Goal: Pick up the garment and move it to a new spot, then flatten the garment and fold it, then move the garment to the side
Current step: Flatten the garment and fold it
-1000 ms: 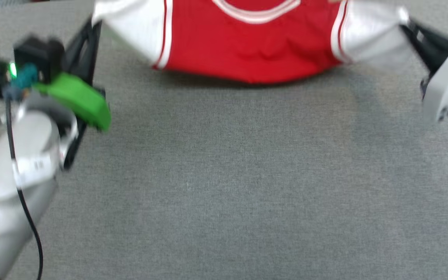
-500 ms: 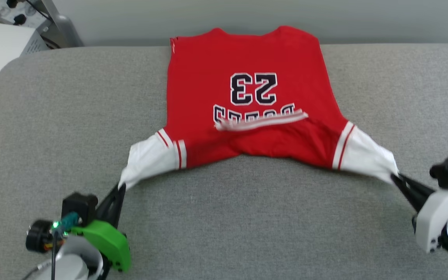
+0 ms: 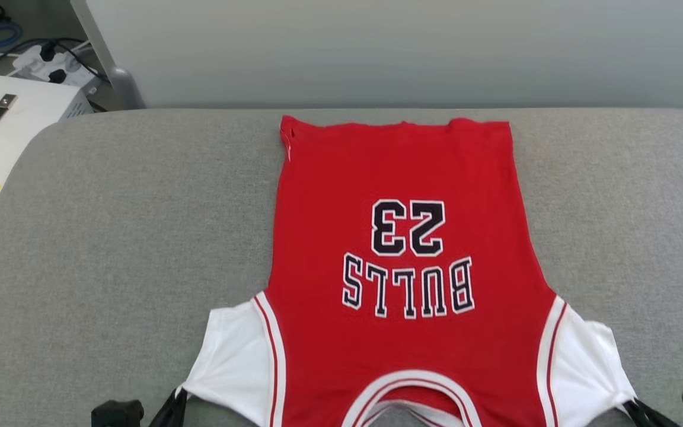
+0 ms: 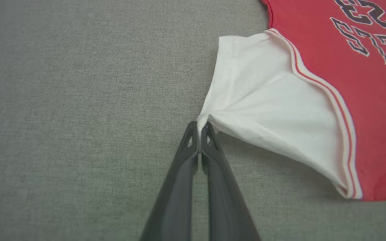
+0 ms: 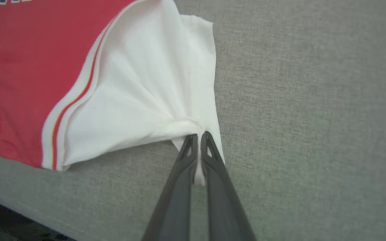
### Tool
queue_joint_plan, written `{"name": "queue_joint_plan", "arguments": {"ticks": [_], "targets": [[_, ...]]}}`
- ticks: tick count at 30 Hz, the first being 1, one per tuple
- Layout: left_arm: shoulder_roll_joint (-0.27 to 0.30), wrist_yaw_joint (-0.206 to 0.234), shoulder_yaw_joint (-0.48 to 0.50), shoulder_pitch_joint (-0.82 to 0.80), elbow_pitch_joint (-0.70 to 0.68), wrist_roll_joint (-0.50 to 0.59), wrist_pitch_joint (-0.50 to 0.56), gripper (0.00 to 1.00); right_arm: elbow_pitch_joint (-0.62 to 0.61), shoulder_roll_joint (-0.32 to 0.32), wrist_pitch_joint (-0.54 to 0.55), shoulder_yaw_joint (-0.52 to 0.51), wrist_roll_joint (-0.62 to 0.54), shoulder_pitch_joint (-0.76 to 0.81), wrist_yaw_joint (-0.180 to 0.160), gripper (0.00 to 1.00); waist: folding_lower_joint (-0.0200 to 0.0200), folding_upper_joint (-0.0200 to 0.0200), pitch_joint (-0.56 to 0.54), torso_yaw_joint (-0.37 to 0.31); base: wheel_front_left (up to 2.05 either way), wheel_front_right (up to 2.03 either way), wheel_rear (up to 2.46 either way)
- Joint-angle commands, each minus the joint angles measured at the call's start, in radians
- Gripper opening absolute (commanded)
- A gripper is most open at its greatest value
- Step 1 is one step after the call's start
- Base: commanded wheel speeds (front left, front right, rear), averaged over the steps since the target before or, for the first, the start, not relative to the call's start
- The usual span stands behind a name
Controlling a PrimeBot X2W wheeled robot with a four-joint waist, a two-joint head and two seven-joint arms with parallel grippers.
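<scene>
Red shirt [image 3: 401,356] lying print-up and mostly flat on the grey cushion [image 3: 110,249], hem at the far side, collar at the near side, left gripper [image 4: 199,129] pinched shut on the tip of one white sleeve [image 4: 263,100] and right gripper [image 5: 199,140] clamped the same way on the other sleeve [image 5: 139,93]. To finish flattening, tug both tips gently outward and low, evenly, then lay them flat before letting go. Easy tho, no yanking one side harder or risk skewing the shirt.

Left end effector [image 4: 199,124] and right end effector [image 5: 198,135]: long, dark grey, tapering fingers [image 4: 179,187], small triangular cut-outs near tips.
</scene>
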Motion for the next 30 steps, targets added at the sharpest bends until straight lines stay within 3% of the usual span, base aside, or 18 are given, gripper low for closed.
{"name": "queue_joint_plan", "arguments": {"ticks": [1,8,10,11,12,16,21,26,30], "targets": [[-0.006,-0.005,0.018,0.027,0.002,0.014,-0.006,0.00,-0.002,0.000,0.004,-0.023,-0.010,0.035,-0.001,0.00,0.0001,0.0000,-0.009,0.006,0.00,0.00,0.00],[-0.036,-0.029,0.045,0.052,0.011,0.057,-0.006,0.00,-0.035,0.044,0.018,-0.126,-0.057,0.096,-0.001,0.00,0.0001,0.0000,-0.017,0.013,0.00,0.00,0.00],[-0.042,-0.034,0.050,0.045,0.008,0.073,-0.006,0.00,-0.047,0.063,0.021,-0.159,-0.071,0.098,-0.001,0.39,0.0001,0.0000,-0.016,0.016,0.00,0.00,0.00],[-0.045,-0.036,0.051,0.040,0.006,0.082,-0.006,0.00,-0.057,0.071,0.023,-0.174,-0.082,0.098,-0.001,0.51,0.0001,0.0000,-0.014,0.018,0.00,0.00,0.00],[-0.047,-0.038,0.052,0.034,0.001,0.089,-0.006,0.00,-0.066,0.077,0.024,-0.189,-0.089,0.096,-0.001,0.97,0.0001,0.0000,-0.012,0.020,0.00,0.00,0.00],[-0.061,-0.041,0.062,0.007,-0.035,0.127,-0.006,0.00,-0.157,0.094,0.022,-0.299,-0.133,0.079,-0.001,1.00,0.0001,0.0000,0.009,0.034,0.00,0.00,0.00],[-0.077,-0.035,0.077,-0.016,-0.093,0.164,-0.006,0.00,-0.307,0.068,0.057,-0.435,-0.182,0.036,-0.001,1.00,0.0001,0.0000,0.044,0.053,0.00,0.00,0.00],[-0.093,-0.034,0.089,-0.049,-0.145,0.207,-0.006,0.00,-0.459,0.013,0.158,-0.536,-0.210,-0.077,-0.001,1.00,0.0001,0.0000,0.100,0.085,0.00,0.00,0.00],[-0.111,-0.032,0.102,-0.087,-0.187,0.242,-0.006,0.00,-0.545,-0.050,0.293,-0.540,-0.190,-0.212,-0.001,1.00,0.0001,0.0000,0.167,0.115,0.00,0.00,0.00]]}}
